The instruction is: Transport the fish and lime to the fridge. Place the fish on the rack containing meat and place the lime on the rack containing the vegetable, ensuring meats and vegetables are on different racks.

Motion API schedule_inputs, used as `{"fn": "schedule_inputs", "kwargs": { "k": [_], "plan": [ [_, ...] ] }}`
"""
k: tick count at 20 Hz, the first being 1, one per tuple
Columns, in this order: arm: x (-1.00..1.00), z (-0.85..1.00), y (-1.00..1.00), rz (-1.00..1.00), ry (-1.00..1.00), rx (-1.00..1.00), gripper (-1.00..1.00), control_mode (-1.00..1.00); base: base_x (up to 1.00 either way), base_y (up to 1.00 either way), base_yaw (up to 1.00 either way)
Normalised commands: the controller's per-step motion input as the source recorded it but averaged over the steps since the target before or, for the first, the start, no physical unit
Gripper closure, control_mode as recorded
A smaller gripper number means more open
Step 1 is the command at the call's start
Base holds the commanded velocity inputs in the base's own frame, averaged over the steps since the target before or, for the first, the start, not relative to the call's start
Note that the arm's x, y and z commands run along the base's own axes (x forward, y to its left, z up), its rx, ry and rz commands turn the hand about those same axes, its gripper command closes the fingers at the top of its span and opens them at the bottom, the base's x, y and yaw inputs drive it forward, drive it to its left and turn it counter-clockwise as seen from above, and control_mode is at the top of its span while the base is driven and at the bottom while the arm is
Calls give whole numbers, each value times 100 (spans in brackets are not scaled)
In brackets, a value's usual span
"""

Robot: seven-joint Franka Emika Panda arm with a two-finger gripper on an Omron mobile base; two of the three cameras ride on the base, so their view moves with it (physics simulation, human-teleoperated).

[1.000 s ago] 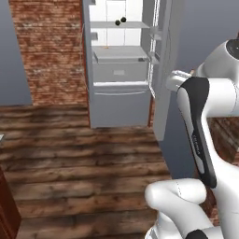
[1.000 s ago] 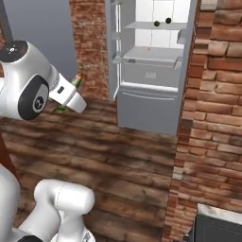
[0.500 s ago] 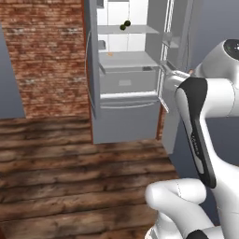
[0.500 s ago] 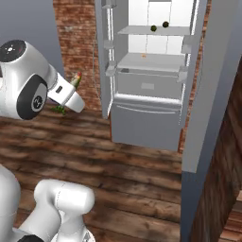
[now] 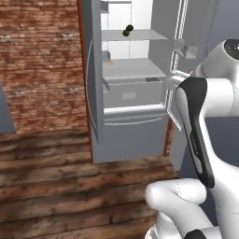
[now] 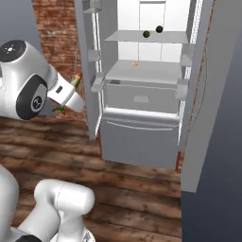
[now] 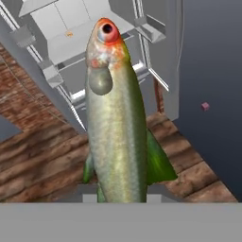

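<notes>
My gripper (image 7: 121,193) is shut on the fish (image 7: 116,118), a slim greenish-yellow body with a red head that points toward the fridge. From the right base view the fish (image 6: 76,79) hangs left of the fridge (image 6: 142,118), still outside it. The fridge stands open with white walls and pale shelves. The upper shelf (image 6: 132,38) carries two small dark round items (image 6: 146,34); one is dark green like the lime, but I cannot tell them apart. A tiny orange item (image 6: 135,63) lies on the middle shelf (image 6: 151,73).
Both fridge doors stand open: the left door (image 5: 93,93) and the right door (image 6: 201,94) flank the shelves. A closed drawer front (image 6: 137,137) sits below them. A brick wall (image 5: 42,60) stands left of the fridge, with wooden floor (image 5: 56,177) in front.
The base has driven toward the fridge, so the fridge fills more of both base views. The fish stays in the shut gripper, held the same way.
</notes>
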Motion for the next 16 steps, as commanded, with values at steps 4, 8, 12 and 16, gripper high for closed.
{"fn": "schedule_inputs", "kwargs": {
  "k": [4,8,12,16],
  "plan": [
    [0,0,0,0,0,0,100,100,100,0,-4],
    [0,0,0,0,0,0,100,100,100,-11,-1],
    [0,0,0,0,0,0,100,100,100,-31,-1],
    [0,0,0,0,0,0,100,100,100,-27,-2]
  ]
}}
